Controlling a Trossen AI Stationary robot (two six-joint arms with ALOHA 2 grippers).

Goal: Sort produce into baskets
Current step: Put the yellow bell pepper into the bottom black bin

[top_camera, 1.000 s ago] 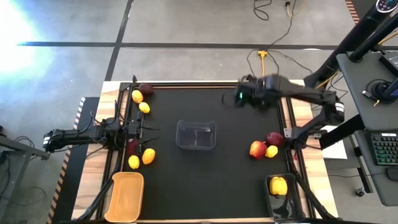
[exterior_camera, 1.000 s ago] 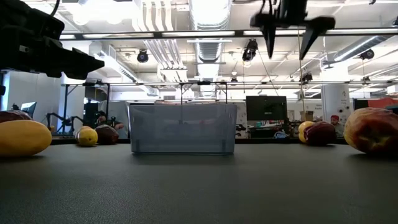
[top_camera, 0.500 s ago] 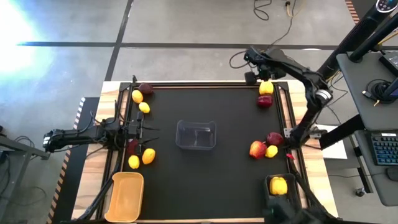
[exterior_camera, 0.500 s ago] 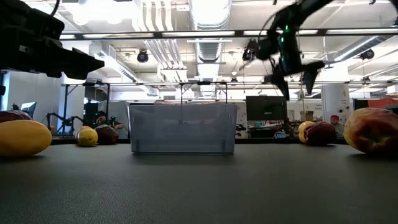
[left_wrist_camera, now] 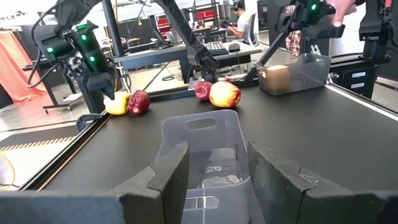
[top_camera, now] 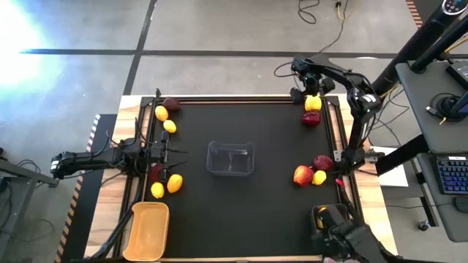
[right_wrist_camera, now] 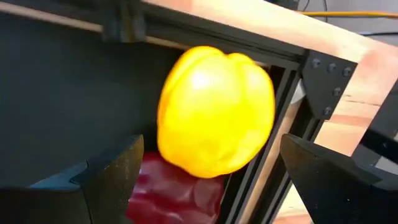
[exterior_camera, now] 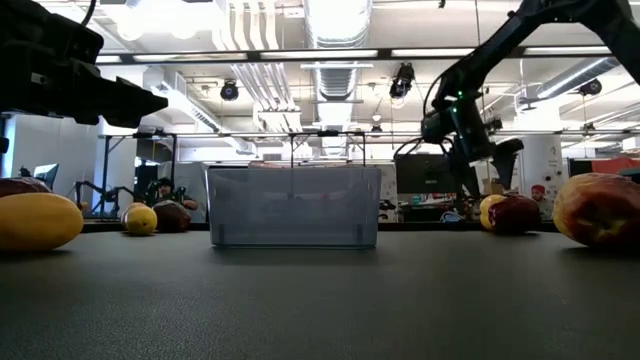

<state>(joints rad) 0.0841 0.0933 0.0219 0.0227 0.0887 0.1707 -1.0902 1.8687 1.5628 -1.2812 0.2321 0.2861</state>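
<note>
My right gripper (top_camera: 310, 90) is open at the table's far right corner, low over a lumpy yellow bell pepper (top_camera: 313, 103). In the right wrist view the pepper (right_wrist_camera: 214, 112) stands between my two fingers, untouched. It rests against a dark-red fruit (right_wrist_camera: 174, 186) by the frame rail. My left gripper (top_camera: 175, 152) is open and empty at the left edge, facing the clear bin (left_wrist_camera: 208, 149). The clear bin (top_camera: 230, 158) stands mid-table, the yellow-orange bin (top_camera: 148, 230) near left, and the dark bin (top_camera: 327, 217) near right, with something yellow in it.
Produce lies in groups: a dark-red fruit (top_camera: 172, 104) and two lemons (top_camera: 165, 119) at far left, a dark fruit and two yellow ones (top_camera: 165, 184) at near left, and red fruits and a small yellow one (top_camera: 313, 172) at right. A raised frame rail (top_camera: 338, 124) edges the mat.
My right gripper has swung from over the mat's far middle toward the far right corner. It has come down and turned, and now stands around the yellow bell pepper. The produce and bins have not moved.
</note>
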